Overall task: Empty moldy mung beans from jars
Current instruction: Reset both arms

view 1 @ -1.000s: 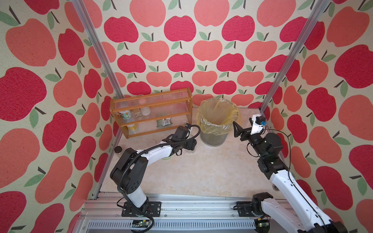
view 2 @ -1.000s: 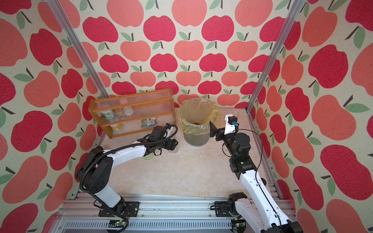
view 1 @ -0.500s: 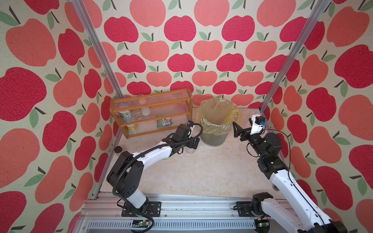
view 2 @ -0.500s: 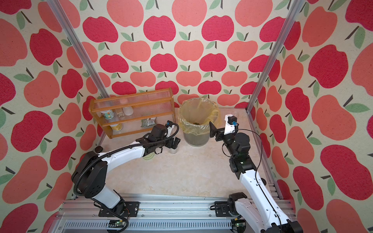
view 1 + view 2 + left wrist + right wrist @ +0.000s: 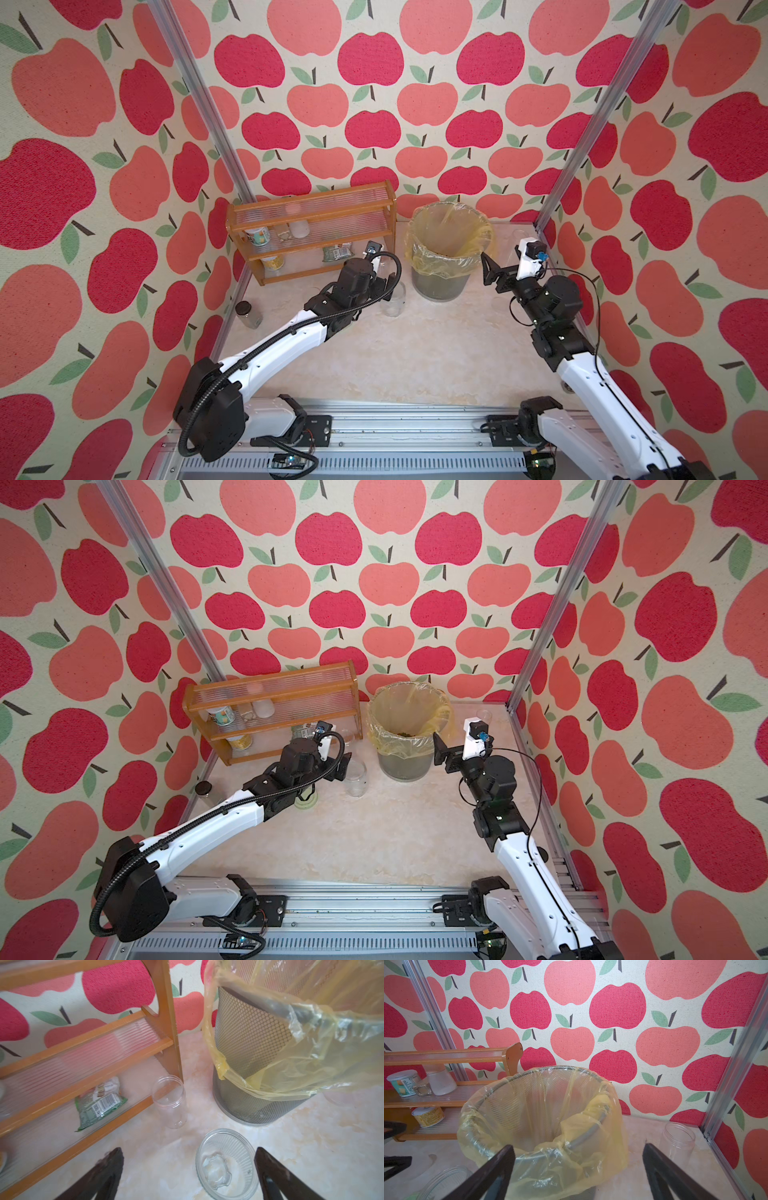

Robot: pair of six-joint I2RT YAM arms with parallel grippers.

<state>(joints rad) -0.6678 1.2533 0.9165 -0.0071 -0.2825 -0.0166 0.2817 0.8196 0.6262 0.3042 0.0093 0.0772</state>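
Jar [image 5: 169, 1103] near barcoded green packet [image 5: 99, 1103]

Bright, even light; left wrist view slightly blurred.

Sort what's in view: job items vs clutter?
Job:
- ribbed glass jar
- clear jar by the rack
- clear jar in the far corner
- pale green lid
- mung beans, in the lined bin

Clutter:
- wooden rack
- yellow tub
- green packet
- brown-capped jar
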